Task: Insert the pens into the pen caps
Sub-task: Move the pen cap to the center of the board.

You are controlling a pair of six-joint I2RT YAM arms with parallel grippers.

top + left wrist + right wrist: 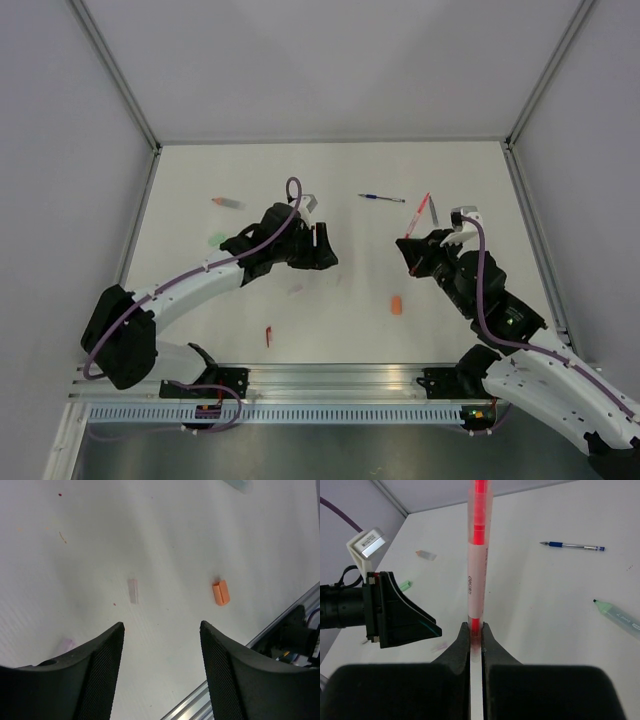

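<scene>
Alignment matters here: centre your wide, empty left gripper (161, 627) over the small clear cap on the table (150, 540) and clamp across its sides, leaving the mouth free. Your right gripper (476, 630) pinches the red pen (476, 570) by one end, shaft running straight out beyond the jaws toward the table's far edge

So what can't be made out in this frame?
- Red pen in the right pincer: its far end is cut off by the top edge of the right wrist view.
- Green pen: its rear runs past that view's right edge.
- Clear cap near the orange cap, left wrist view: too faint to tell which end is open.
</scene>
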